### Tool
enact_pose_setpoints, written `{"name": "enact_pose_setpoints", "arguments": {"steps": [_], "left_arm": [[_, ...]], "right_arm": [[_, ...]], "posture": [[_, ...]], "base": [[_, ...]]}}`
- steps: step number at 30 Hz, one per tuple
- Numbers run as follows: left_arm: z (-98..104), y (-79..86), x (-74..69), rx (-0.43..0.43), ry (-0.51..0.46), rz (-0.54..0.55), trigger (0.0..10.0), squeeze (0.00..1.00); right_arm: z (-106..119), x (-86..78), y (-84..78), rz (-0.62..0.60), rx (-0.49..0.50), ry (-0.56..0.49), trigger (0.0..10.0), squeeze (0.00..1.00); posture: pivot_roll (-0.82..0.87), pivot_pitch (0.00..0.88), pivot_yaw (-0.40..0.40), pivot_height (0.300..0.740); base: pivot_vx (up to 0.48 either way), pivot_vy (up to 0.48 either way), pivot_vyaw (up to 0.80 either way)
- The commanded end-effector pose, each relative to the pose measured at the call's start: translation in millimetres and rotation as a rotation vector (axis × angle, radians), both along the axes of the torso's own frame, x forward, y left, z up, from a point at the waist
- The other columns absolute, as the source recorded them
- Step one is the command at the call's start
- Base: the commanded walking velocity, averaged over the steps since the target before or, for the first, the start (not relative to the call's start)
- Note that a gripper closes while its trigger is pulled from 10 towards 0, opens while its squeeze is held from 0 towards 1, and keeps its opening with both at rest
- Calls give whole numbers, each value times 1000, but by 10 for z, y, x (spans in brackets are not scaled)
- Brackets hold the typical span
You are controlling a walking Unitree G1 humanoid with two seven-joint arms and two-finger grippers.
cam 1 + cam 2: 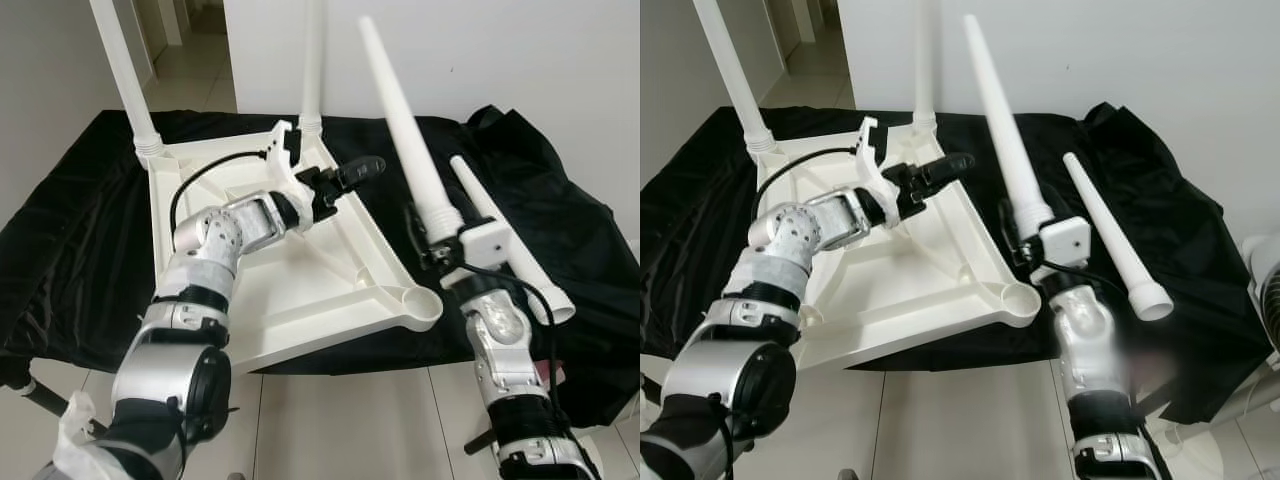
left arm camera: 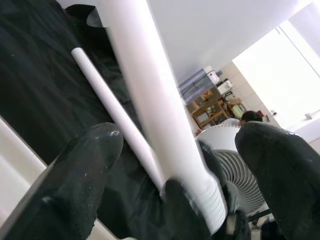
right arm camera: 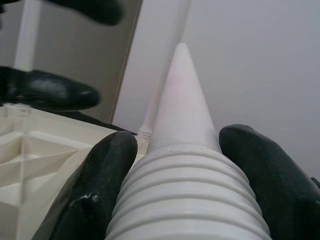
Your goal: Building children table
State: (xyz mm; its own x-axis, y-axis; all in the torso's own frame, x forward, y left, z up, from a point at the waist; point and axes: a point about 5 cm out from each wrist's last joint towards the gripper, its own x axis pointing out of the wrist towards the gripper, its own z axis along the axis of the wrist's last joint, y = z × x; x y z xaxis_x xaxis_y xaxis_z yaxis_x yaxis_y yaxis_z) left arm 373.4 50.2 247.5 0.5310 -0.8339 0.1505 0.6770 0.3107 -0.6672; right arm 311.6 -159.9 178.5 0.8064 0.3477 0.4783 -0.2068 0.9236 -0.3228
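The white tabletop [image 1: 300, 270] lies upside down on a black cloth [image 1: 560, 230], its ribbed underside up. Its near edge overhangs the cloth toward the tiled floor [image 1: 350, 420]. Two legs are already fitted: one [image 1: 125, 80] at the far-left corner, at about 10 o'clock from the tabletop's middle, and one [image 1: 312, 60] at the far corner, at about 12 o'clock. The near-right corner socket [image 1: 425, 300], at about 4 o'clock, stands empty and round, right at the tabletop's edge.

The left gripper [image 1: 350, 175] hovers over the tabletop's far-right rim with its fingers spread and nothing between them; in its wrist view the two black fingers [image 2: 75, 185] stand wide apart, framing the held leg beyond.

The right gripper [image 1: 435, 235] sits just right of the empty socket, at about 3 o'clock from the tabletop's middle, fingers pinching the threaded base of a third leg [image 1: 400, 120]. That leg points up and back toward the white wall [image 1: 480, 50], tilted left. In the right wrist view the fingers [image 3: 100, 180] press both sides of the ribbed thread.

A fourth leg [image 1: 505, 240] lies loose on the cloth at the gripper's right, wide end toward the near edge, with open cloth beyond it.
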Motion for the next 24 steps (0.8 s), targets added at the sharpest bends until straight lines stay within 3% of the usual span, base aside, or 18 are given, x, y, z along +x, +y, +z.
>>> {"name": "enact_pose_setpoints", "arguments": {"steps": [1, 8, 13, 15, 24], "left_arm": [[15, -24, -8, -27, -2, -82, 10000, 0], [-18, -79, 7, 28, 6, -85, 10000, 0], [-64, -121, 69, 66, 27, -30, 10000, 0], [-56, -83, 157, 59, 81, 54, 10000, 0], [111, 99, 300, 25, 102, 174, 10000, 0]], "right_arm": [[67, -22, 137, 56, -41, -46, 10000, 0], [43, -60, 247, 101, -66, -44, 10000, 0], [-15, -116, 357, 122, -86, -48, 10000, 0], [-76, -167, 449, 142, -81, -36, 10000, 0], [-213, -261, 536, 161, -88, -5, 10000, 0]], "posture": [[-75, 0, 25, 740], [-79, 0, 32, 740], [-79, 0, 29, 740], [-84, 0, 30, 740], [-84, 0, 31, 740]], "base": [[0, 0, 0], [0, 0, 0], [0, 0, 0], [0, 0, 0], [0, 0, 0]]}}
